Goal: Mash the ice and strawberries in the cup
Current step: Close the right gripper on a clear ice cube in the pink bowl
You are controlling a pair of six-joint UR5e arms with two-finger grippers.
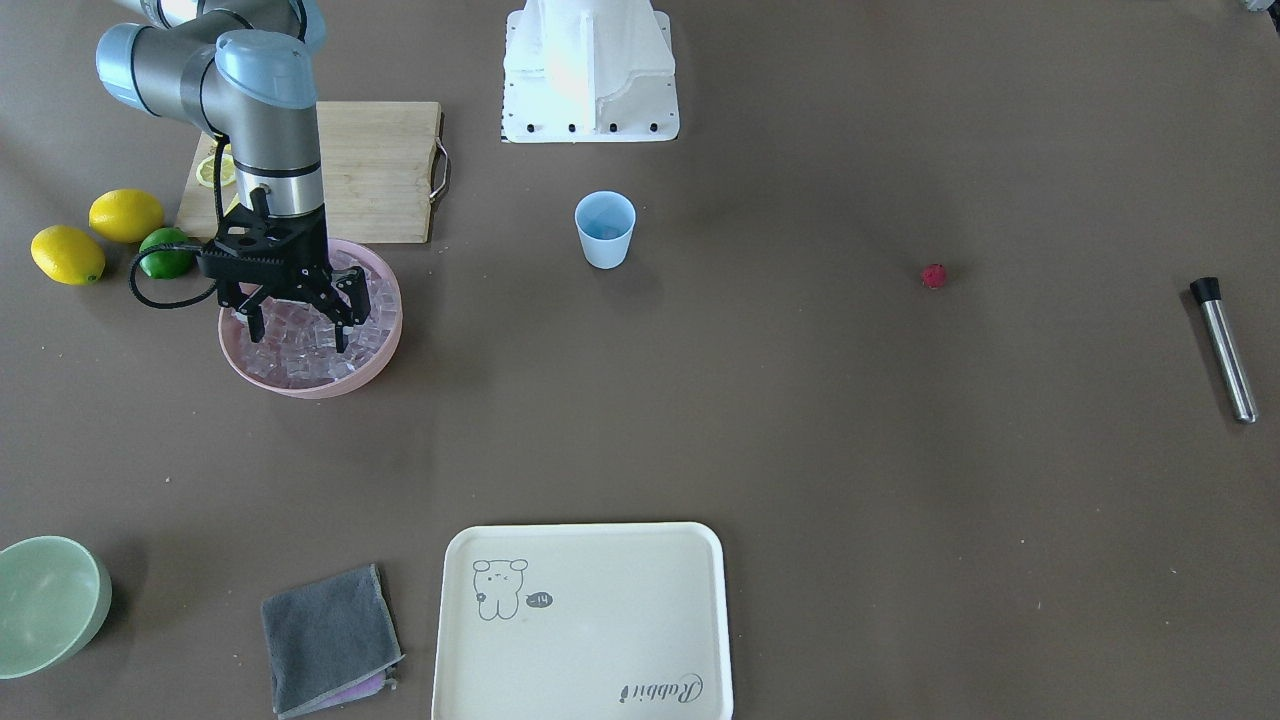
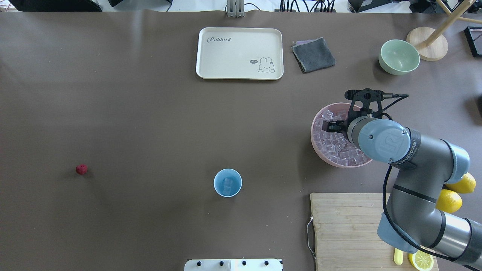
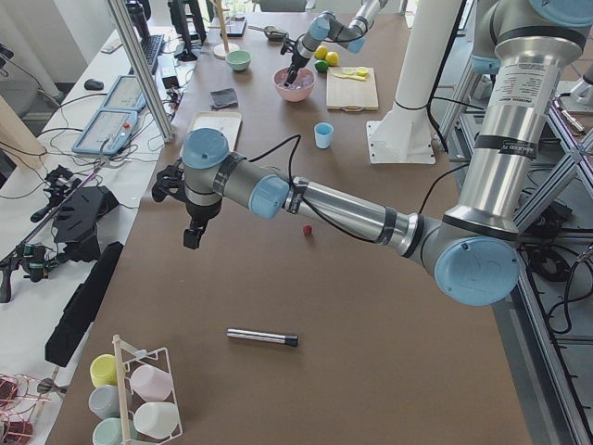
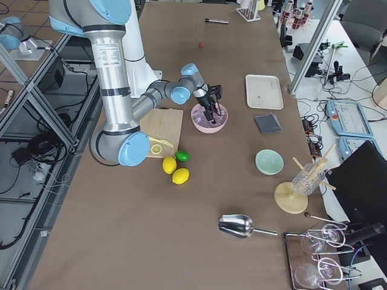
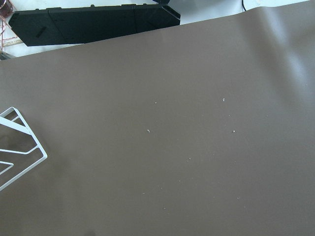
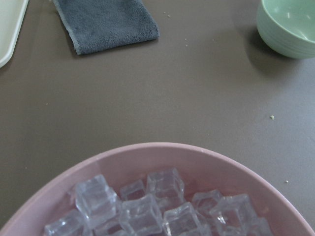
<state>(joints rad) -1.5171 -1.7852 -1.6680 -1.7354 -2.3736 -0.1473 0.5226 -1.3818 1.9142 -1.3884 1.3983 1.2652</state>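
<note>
The light blue cup (image 1: 605, 230) stands upright mid-table with a clear ice cube inside (image 2: 227, 183). More ice (image 1: 300, 345) fills the pink bowl (image 1: 396, 325). My right gripper (image 1: 298, 338) hangs over that bowl, open, its fingertips down at the cubes, which the right wrist view shows close up (image 6: 142, 211). The strawberry (image 1: 934, 275) lies alone on the table, far from the cup. My left gripper (image 3: 193, 236) hovers above bare table near the table's left end and shows only in the exterior left view. It is open.
A steel muddler (image 1: 1225, 350) lies near the left end. A cream tray (image 1: 585, 620), a grey cloth (image 1: 330, 640) and a pale green bowl (image 1: 50, 600) sit along the operators' side. A wooden cutting board (image 1: 370, 170), two lemons (image 1: 125, 215) and a lime (image 1: 165, 255) are behind the pink bowl.
</note>
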